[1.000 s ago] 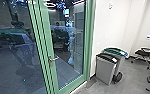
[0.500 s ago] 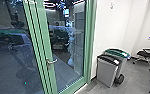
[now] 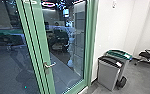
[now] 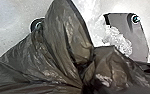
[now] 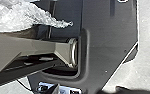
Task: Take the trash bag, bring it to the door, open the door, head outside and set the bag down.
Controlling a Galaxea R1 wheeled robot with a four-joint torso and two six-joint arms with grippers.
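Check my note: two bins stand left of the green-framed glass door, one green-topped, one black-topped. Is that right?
The side is wrong: the head view shows the two bins to the right of the green-framed glass door. One is green-topped, the other black-topped.

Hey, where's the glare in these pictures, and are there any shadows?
Head view: bright lights in the dark glass, reflected or beyond it, I can't tell. Left wrist view: glossy highlights on the trash bag. Right wrist view: white glints on crumpled clear plastic, and a dark patch, perhaps shadow, on the pale floor.
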